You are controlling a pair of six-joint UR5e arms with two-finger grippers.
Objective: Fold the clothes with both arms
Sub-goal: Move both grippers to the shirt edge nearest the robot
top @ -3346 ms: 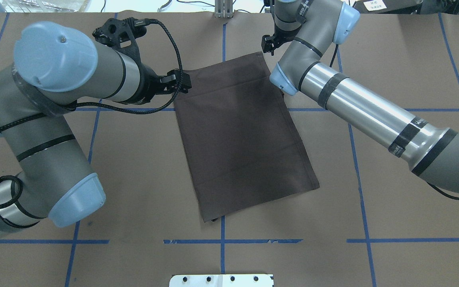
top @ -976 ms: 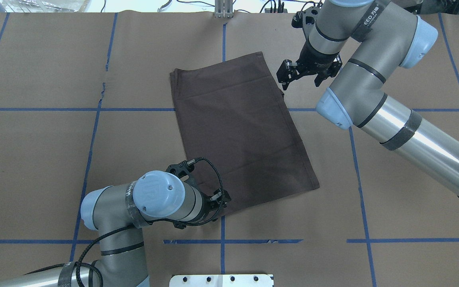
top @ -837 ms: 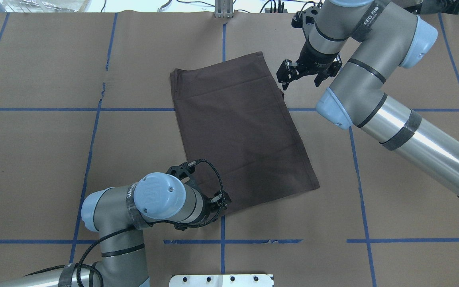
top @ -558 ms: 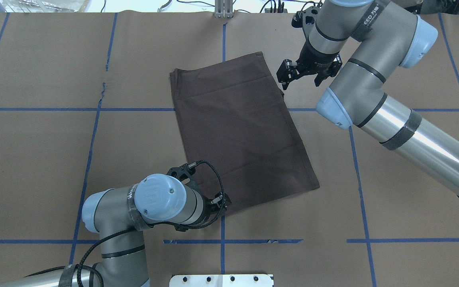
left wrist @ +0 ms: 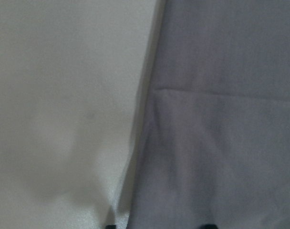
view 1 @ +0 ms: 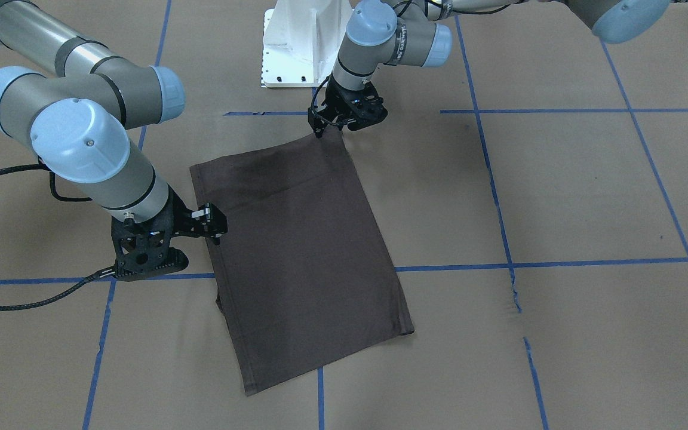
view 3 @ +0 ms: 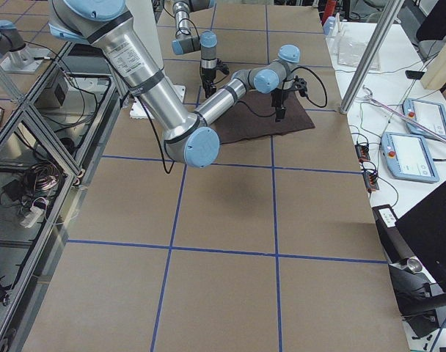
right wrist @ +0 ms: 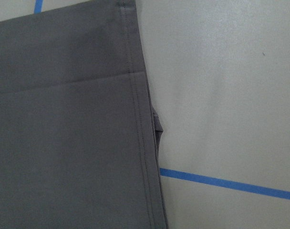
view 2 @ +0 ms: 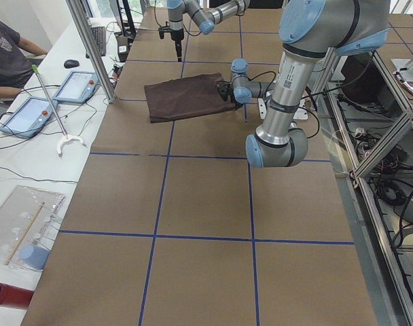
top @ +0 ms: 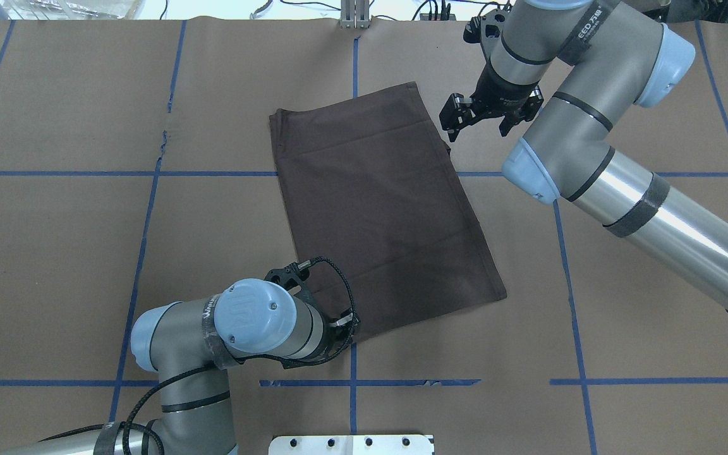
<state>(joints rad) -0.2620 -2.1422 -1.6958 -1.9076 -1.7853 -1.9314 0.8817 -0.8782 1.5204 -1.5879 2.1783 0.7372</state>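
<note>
The clothes are one dark brown T-shirt (top: 383, 208), folded into a flat rectangle mid-table (view 1: 296, 251). My left gripper (view 1: 347, 124) hangs low over the shirt's near-left corner, mostly hidden under its wrist in the overhead view (top: 345, 325). The left wrist view shows the shirt's edge (left wrist: 145, 143) between two fingertips, so it is open and holds nothing. My right gripper (top: 478, 125) hovers open just off the shirt's right edge near the far corner. The right wrist view shows the hemmed edge (right wrist: 140, 143) and bare paper.
Brown paper with blue tape lines (top: 212, 173) covers the table. The white pedestal base (top: 351, 444) sits at the near edge. A small tear (top: 163, 136) marks the paper left of the shirt. A person (view 2: 9, 54) and tablets (view 2: 74, 87) are beyond the far side.
Since 3.3 s ago the left arm swung from the shirt's far-left corner to its near-left corner. The right gripper moved rightward off the far-right corner. In the last second, hardly any motion.
</note>
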